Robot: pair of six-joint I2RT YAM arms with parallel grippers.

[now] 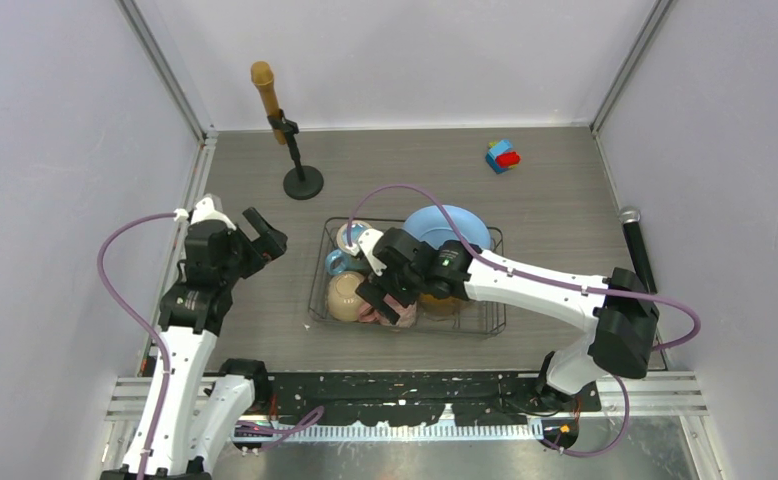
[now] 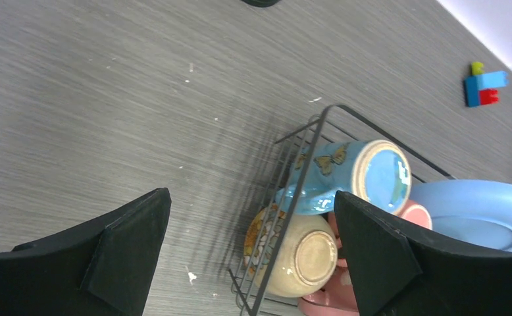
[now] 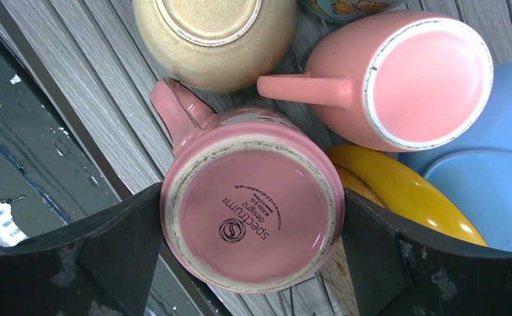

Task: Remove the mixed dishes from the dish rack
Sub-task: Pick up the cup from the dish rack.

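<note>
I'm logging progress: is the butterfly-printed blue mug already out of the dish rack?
No, the blue mug sits inside the wire dish rack, right next to the beige bowl.

Both arms are built alike: the left arm [image 1: 180,368] and the right arm [image 1: 530,282] have smooth white links joined by chunky black joint housings. Each carries a thin mauve line running outside its shell. The left cable [image 1: 101,265] runs from low on the arm to the white wrist piece, and the right cable [image 1: 397,188] runs from the wrist back past the black elbow block. The left gripper [image 1: 268,238] and the right gripper [image 1: 389,303] are black throughout. Seen close, the left fingers [image 2: 128,253] are matt black wedges with clean, flat faces. The right fingers [image 3: 405,263] have the same shape but are scuffed with pale grey marks
</note>
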